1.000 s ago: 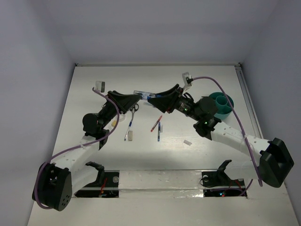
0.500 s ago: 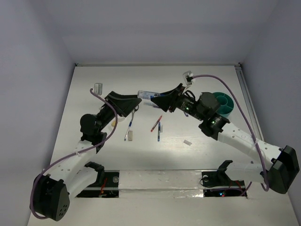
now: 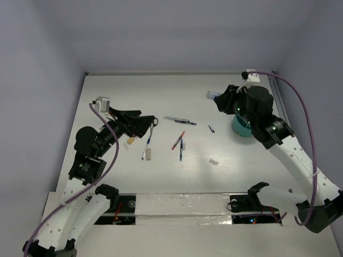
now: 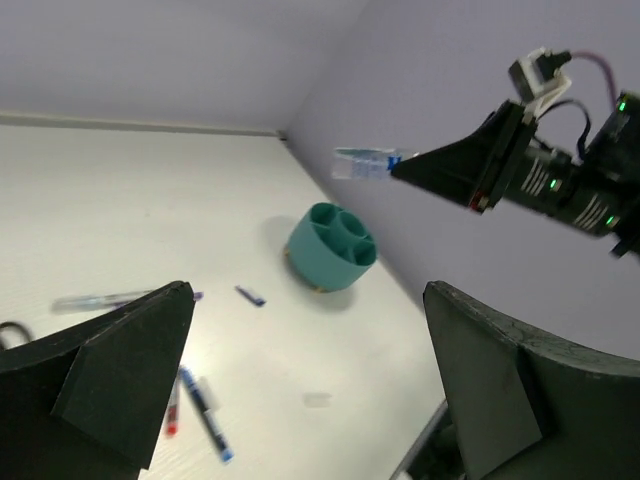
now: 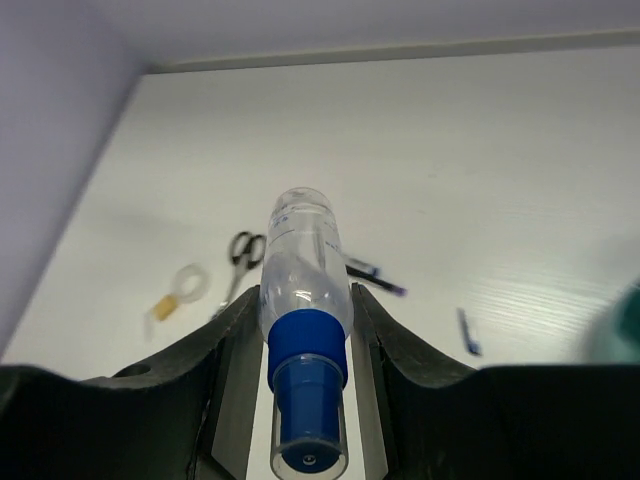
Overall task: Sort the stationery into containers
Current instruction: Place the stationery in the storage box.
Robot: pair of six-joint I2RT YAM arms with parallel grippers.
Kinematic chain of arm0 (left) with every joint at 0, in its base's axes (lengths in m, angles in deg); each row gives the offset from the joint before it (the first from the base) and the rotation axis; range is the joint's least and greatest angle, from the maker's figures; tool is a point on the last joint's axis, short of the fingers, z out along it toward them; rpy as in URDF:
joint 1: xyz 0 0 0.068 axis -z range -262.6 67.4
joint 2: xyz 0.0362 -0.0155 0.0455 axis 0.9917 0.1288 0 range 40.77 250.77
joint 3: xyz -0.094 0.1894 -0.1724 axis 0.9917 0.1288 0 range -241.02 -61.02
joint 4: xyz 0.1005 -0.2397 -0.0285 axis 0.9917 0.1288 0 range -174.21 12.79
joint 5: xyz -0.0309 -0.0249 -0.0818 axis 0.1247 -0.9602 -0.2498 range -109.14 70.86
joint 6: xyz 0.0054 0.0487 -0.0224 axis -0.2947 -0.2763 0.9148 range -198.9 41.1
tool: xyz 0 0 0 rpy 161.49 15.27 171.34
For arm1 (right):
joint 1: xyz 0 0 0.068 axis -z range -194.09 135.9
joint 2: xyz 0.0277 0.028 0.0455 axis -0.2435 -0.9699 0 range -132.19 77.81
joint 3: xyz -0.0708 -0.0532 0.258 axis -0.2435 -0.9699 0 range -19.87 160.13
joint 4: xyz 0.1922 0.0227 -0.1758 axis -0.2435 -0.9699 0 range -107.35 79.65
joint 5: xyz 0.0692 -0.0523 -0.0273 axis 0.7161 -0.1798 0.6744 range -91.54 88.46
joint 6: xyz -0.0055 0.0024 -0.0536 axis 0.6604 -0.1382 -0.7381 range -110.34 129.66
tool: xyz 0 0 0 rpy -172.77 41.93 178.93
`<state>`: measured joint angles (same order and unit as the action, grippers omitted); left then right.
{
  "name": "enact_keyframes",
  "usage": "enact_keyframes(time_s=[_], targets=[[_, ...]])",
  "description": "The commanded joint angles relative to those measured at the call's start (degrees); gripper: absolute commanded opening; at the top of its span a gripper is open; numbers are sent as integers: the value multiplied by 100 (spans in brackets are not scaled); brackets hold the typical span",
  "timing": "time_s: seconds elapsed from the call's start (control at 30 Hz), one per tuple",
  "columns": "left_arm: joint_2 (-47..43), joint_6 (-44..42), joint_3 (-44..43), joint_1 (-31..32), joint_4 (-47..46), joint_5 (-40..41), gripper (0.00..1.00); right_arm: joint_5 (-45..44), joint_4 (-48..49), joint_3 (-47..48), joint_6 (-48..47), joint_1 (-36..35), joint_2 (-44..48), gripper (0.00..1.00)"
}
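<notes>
Right gripper (image 5: 305, 300) is clamped on a clear bottle (image 5: 303, 270) with a blue cap, held up off the table (image 3: 118, 91) – just beside the teal tub (image 3: 239, 128) (divided inside). Left gripper (image 4: 307, 290) stands wide open with nothing in it, near the scissors (image 5: 243, 250). We see the red pen (image 3: 178, 140), blue pen (image 3: 181, 150) and eraser (image 3: 214, 162) lying between the arms.

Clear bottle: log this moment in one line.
right gripper: shut on clear bottle | left gripper: open, empty | teal tub: bottle not in it
</notes>
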<state>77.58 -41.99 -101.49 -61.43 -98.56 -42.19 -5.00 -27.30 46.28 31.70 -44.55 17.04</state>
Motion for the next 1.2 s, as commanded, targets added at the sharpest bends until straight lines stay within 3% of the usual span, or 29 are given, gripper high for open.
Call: enact_keyframes(time_s=[0.0,0.2,0.4,0.67,1.17], targets=[[-315,-1272,-313,19,1678,222,99,-864,-1658,652,-437,373,-22,10],[-929,-1634,319,19,2006,151,99,-1069,-2812,1443,-692,1347,-637,11],[-1317,-1669,320,405,2076,257,99,-910,-3533,1901,-816,2069,-1270,11],[-1651,-1625,338,862,2182,608,99,-682,-3798,2007,-1000,2913,-1665,11],[-1792,-1599,320,1205,2261,837,99,-480,-3693,2147,-1062,3222,-2439,10]])
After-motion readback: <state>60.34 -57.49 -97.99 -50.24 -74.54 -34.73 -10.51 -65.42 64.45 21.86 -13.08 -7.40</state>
